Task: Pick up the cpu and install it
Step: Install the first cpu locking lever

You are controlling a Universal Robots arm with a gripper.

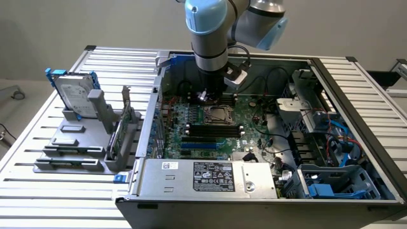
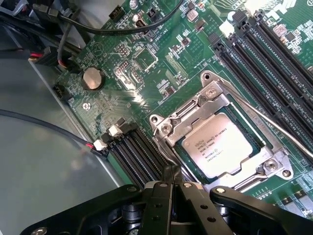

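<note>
The cpu (image 2: 222,147), a flat square chip with a silver-grey printed top, lies inside the socket frame (image 2: 212,93) on the green motherboard (image 2: 122,63). A metal load plate rims the chip, and a thin lever rod (image 2: 274,125) runs beside it. My gripper (image 2: 172,177) is shut, its black fingertips pressed together at the frame's edge beside the chip, with nothing visible between them. In the exterior view the arm reaches down into the open computer case, with the gripper (image 1: 210,97) just above the socket (image 1: 219,114).
Black memory slots (image 2: 274,54) flank the socket, and black cables (image 2: 98,29) cross the board's corner. Left of the case (image 1: 356,124) in the exterior view, a hard drive with blue brackets (image 1: 73,90) stands in a grey fixture (image 1: 70,152). The power supply (image 1: 213,176) sits at the case's near side.
</note>
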